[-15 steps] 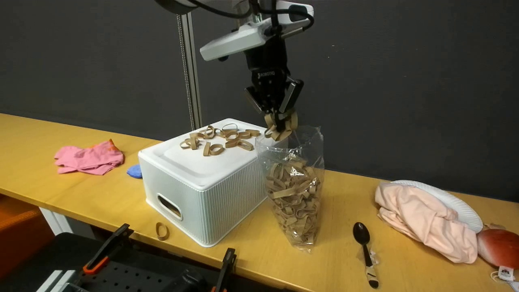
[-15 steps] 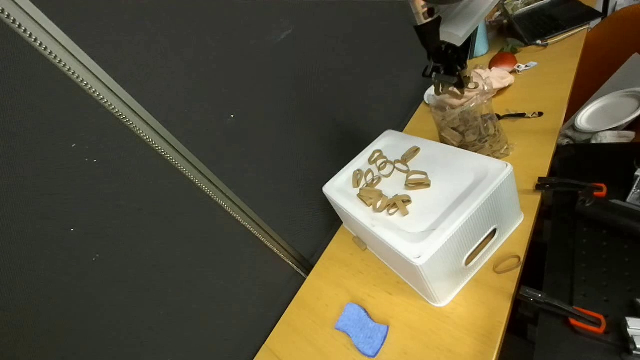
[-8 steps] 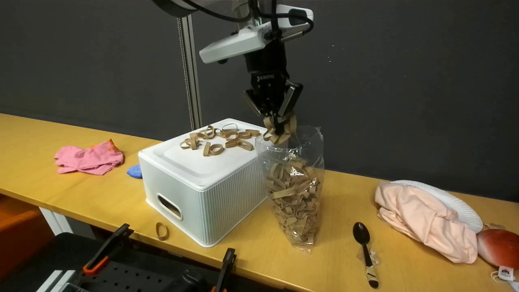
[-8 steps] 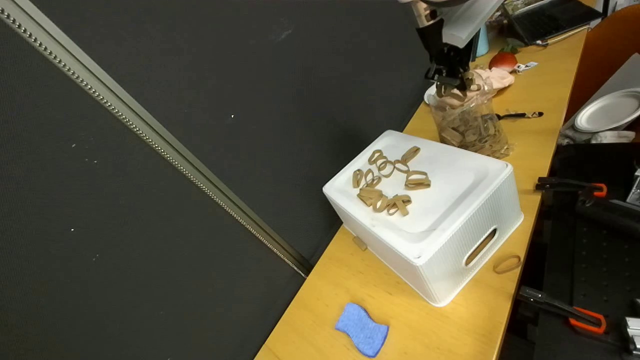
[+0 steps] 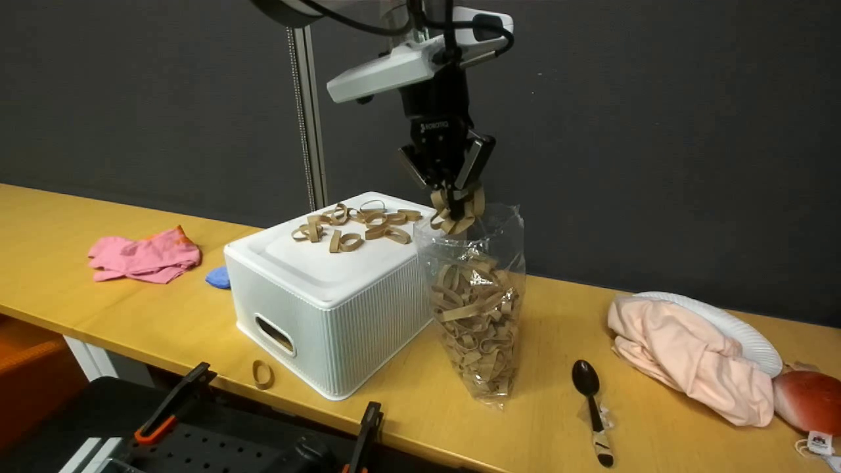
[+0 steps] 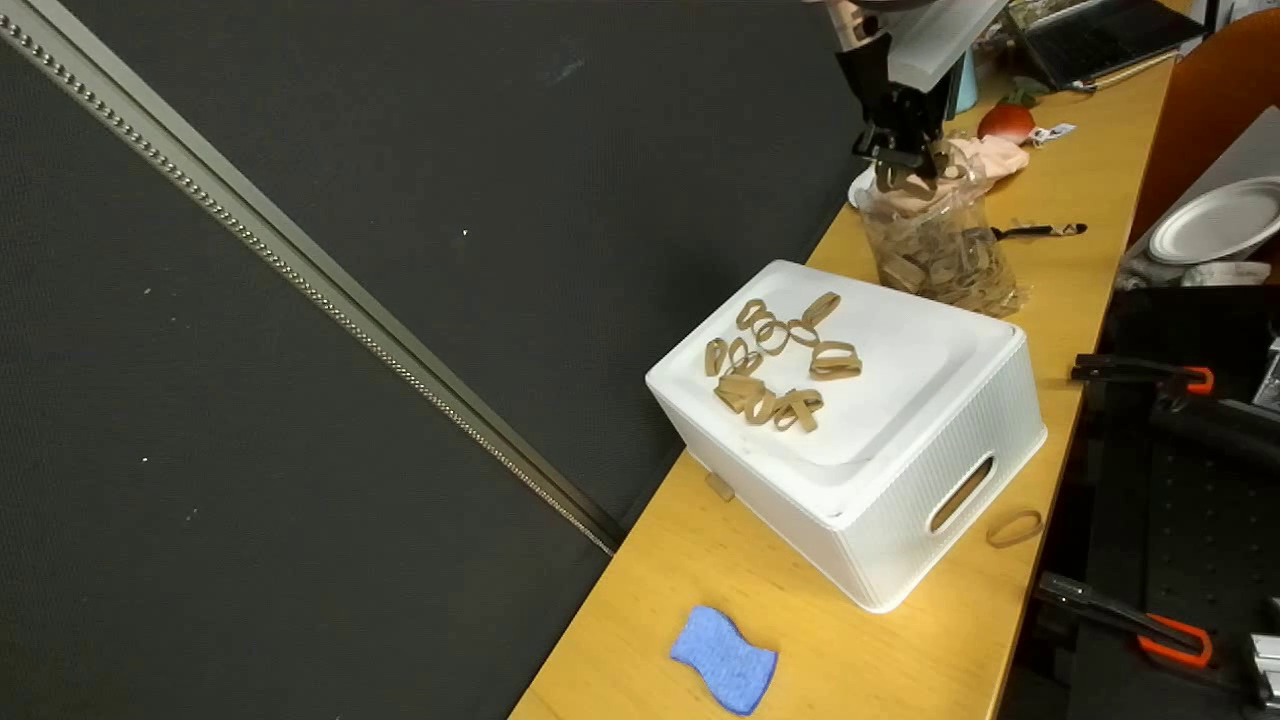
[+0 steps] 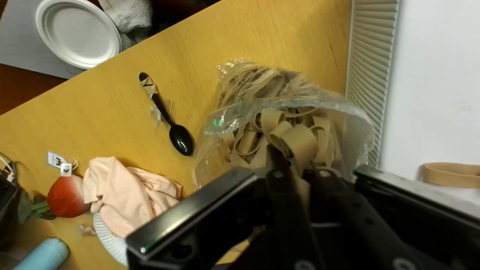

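Observation:
My gripper (image 5: pixel 456 209) is shut on a bunch of tan rubber bands (image 5: pixel 476 200) and holds them at the open mouth of a clear plastic bag (image 5: pixel 518 246). In the wrist view, held bands (image 7: pixel 300 142) loop out between the fingertips, over the bag's rim (image 7: pixel 326 103). The bag stands upright, filled with many similar bands (image 5: pixel 476 328). A white ribbed box (image 5: pixel 381 335) stands beside the bag. Several loose bands (image 6: pixel 770 335) lie on its top. The gripper also shows in an exterior view (image 6: pixel 910 178), where its fingertips are dark and hard to make out.
A black spoon (image 5: pixel 588 387), a peach cloth (image 5: pixel 690 355) on a white plate (image 5: pixel 755 338) and a red plush (image 5: pixel 811 397) lie beyond the bag. A blue sponge (image 6: pixel 725 660) and a pink cloth (image 5: pixel 144 256) lie past the box. Clamps (image 5: pixel 174 401) grip the table edge.
The gripper has dropped slightly, then shifted slightly, with the rubber bands still in it. The bag, the box and the loose bands have not visibly moved.

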`<state>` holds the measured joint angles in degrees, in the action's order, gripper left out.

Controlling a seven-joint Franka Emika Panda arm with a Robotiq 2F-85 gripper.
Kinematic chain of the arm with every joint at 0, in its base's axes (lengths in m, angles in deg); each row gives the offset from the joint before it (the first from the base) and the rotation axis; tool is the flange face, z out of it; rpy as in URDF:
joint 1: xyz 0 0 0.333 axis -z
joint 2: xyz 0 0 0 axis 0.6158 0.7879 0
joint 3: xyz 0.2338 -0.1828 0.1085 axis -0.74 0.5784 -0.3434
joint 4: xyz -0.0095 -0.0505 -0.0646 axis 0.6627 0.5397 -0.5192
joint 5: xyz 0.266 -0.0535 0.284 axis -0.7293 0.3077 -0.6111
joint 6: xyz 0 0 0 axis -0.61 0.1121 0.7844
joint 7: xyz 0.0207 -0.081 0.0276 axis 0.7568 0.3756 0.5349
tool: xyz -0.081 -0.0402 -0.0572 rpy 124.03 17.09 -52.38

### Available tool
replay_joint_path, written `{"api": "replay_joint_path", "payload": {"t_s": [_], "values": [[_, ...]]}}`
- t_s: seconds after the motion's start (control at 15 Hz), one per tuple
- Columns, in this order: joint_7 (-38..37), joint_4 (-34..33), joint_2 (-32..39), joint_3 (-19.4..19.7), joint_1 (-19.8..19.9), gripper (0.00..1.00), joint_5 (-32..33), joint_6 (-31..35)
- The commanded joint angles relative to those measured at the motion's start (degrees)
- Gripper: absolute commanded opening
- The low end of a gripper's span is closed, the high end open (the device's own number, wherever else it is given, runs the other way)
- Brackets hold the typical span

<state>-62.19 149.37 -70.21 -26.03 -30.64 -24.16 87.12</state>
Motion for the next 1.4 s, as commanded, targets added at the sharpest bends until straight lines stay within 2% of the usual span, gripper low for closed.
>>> {"api": "replay_joint_path", "payload": {"t_s": [0.0,0.07,0.13,0.2,0.67,0.87,1.33], "values": [[0.8,0.75,-1.04,0.3,0.39,0.02,-0.25,0.86],[0.78,0.77,-1.08,0.37,0.47,0.08,-0.24,0.85],[0.81,0.83,-1.15,0.45,0.56,0.19,-0.32,0.92],[0.89,0.82,-1.25,0.53,0.65,0.35,-0.46,0.82],[1.05,0.79,-1.36,0.91,1.16,0.84,-0.66,0.83],[1.05,0.65,-1.72,0.82,1.2,1.0,-0.71,0.41],[4.41,-0.4,-3.82,-2.18,-1.67,1.0,-4.94,-0.03]]}}
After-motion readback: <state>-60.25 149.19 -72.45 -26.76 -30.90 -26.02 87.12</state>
